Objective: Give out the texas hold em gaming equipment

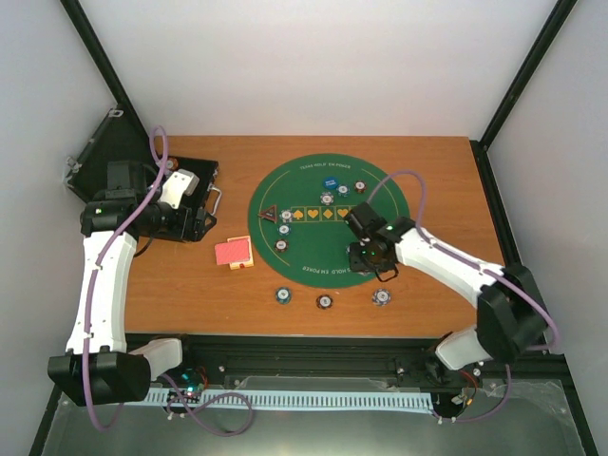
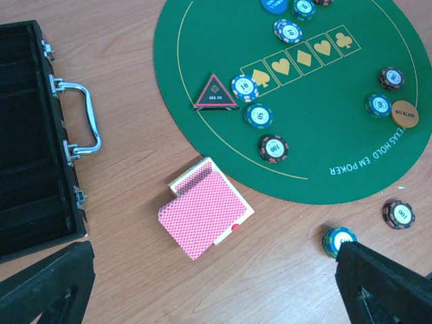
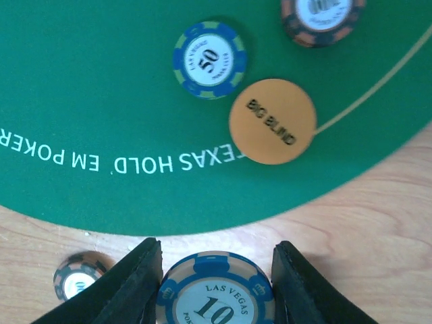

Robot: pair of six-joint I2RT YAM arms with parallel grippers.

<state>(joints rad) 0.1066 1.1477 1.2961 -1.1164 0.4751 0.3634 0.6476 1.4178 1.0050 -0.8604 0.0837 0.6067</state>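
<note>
My right gripper [image 3: 216, 248] is shut on a blue-and-tan "10" chip [image 3: 216, 291] just off the near edge of the green mat [image 3: 101, 81]. The orange "BIG BLIND" button [image 3: 273, 121] and a blue "50" chip [image 3: 210, 59] lie on the mat ahead of it. In the top view my right gripper [image 1: 378, 271] is at the mat's near right edge. My left gripper [image 2: 212, 262] is open and empty above bare wood. The red-backed cards [image 2: 206, 209] lie just ahead of it. The dark triangular "ALL IN" button [image 2: 214, 93] and several chips lie on the mat [image 2: 223, 40].
The open black case [image 1: 185, 190] with its metal handle [image 2: 81, 115] stands at the left, under my left arm. Three chips [image 1: 283, 295], [image 1: 324, 302], [image 1: 381, 297] lie on the wood near the mat's front edge. The blue button [image 1: 330, 182] lies at the mat's far side.
</note>
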